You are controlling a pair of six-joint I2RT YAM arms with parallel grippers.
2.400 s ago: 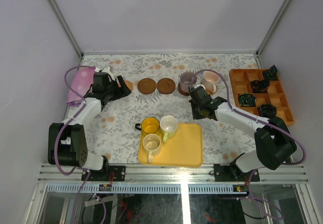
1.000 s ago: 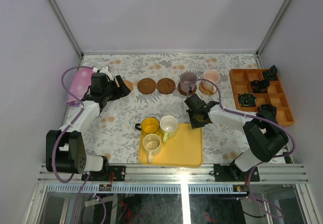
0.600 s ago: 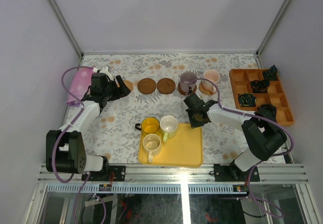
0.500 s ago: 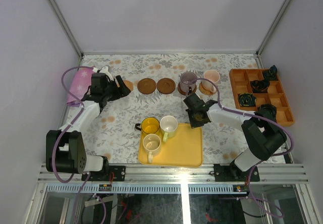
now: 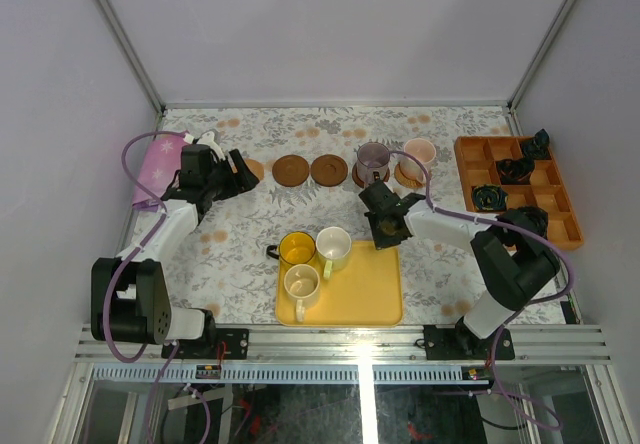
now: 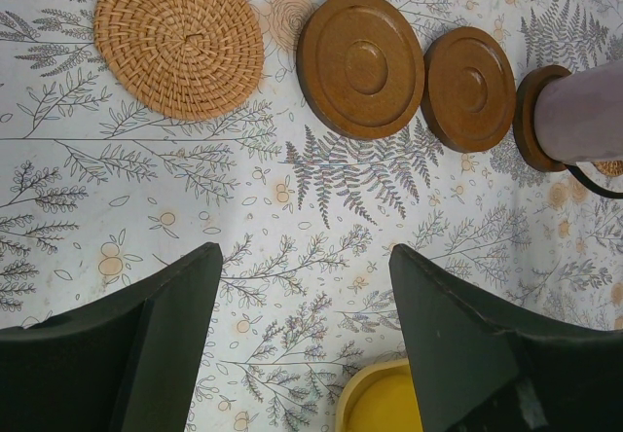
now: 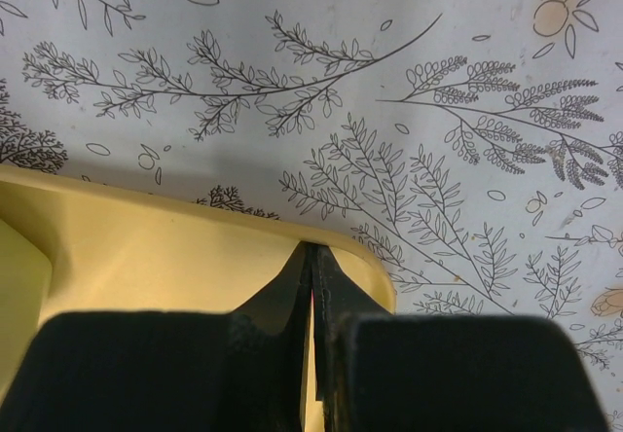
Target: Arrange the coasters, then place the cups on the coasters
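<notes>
Five coasters lie in a row at the back. A woven tan coaster (image 6: 180,38) is leftmost, then two bare dark brown coasters (image 6: 366,64) (image 6: 469,89). A grey-purple cup (image 5: 372,156) stands on a third dark coaster (image 6: 529,121). A pale pink cup (image 5: 417,153) sits on a tan coaster (image 5: 403,175). A yellow cup (image 5: 297,249) and two cream cups (image 5: 333,246) (image 5: 300,284) stand on the yellow tray (image 5: 360,289). My left gripper (image 6: 304,257) hangs open and empty by the woven coaster. My right gripper (image 7: 313,252) is shut, its tips at the tray's far right corner.
An orange divided tray (image 5: 468,152) holding small black objects sits at the far right. A pink cloth (image 5: 158,169) lies at the left edge beside my left arm. Grey walls close in the flowered tablecloth.
My right gripper came down at the tray's far right corner, staying shut. The left arm has moved only slightly.
</notes>
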